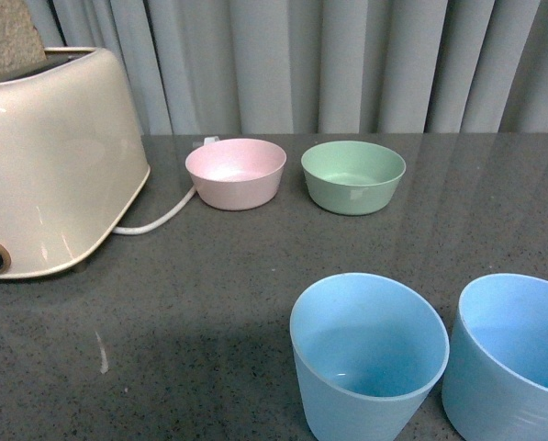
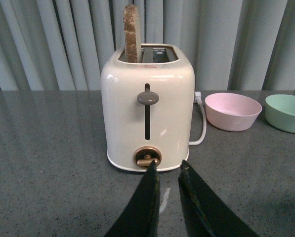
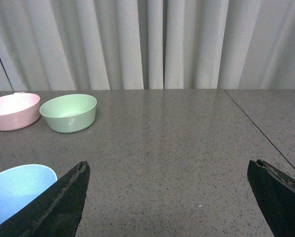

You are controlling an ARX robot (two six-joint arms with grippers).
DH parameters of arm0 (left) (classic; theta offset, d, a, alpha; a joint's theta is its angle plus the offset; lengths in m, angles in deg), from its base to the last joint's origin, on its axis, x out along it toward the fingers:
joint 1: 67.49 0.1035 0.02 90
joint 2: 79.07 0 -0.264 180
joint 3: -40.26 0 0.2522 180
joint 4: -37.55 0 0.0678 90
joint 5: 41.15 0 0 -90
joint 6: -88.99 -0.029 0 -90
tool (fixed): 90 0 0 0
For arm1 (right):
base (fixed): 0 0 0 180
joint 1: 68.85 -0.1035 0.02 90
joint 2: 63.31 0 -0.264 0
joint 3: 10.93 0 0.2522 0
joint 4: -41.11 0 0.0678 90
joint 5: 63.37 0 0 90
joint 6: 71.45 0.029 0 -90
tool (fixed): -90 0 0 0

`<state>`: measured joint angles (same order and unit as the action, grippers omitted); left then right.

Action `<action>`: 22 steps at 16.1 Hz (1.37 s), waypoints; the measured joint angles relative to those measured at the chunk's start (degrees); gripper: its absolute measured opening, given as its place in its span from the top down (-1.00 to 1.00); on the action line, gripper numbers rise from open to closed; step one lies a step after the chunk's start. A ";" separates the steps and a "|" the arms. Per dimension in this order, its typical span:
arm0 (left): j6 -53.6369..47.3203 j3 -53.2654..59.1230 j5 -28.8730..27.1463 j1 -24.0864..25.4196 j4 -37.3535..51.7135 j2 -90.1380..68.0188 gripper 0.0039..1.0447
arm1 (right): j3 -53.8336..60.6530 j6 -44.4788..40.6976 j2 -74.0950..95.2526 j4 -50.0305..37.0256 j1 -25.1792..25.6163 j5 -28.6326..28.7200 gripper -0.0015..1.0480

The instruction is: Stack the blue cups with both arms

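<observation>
The left cup (image 1: pixel 369 358) and right cup (image 1: pixel 512 354) are light-blue matte tumblers that taper toward the base. Both stand upright and empty, mouths up. In the front view the left cup sits at 5 o'clock and the right cup at 4 o'clock, just beside it with a slim gap between the rims. The left gripper (image 2: pixel 168 168) holds nothing, fingers narrowly apart. The right gripper (image 3: pixel 167 165) gapes wide, also empty.

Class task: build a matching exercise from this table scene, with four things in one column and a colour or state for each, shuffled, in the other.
Things:
1 toaster
2 bowl nearest the toaster
3 cups
4 right gripper

Colour or state:
A blue, standing side by side
B wide open, empty
C holds bread
D pink

Pairs: 1-C, 2-D, 3-A, 4-B
</observation>
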<state>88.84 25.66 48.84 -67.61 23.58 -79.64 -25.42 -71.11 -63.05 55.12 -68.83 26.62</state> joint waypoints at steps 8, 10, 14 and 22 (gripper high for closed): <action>-0.04 0.00 0.00 0.00 0.00 0.00 -0.91 | 0.00 0.00 0.00 -0.02 0.00 0.00 -0.87; -0.02 0.00 0.02 0.00 0.02 0.00 -0.88 | -1.73 4.66 6.91 0.11 3.17 9.81 -0.87; 0.00 0.00 -0.02 0.00 0.00 0.00 -0.88 | -12.35 7.93 20.52 -10.01 -0.04 13.73 -0.87; 0.00 0.00 -0.02 0.00 0.00 0.00 -0.88 | -28.59 5.49 53.86 1.07 -14.73 6.58 -0.87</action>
<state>88.84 25.66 48.82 -67.61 23.58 -79.64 -54.01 -65.63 -9.20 56.19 -83.57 33.20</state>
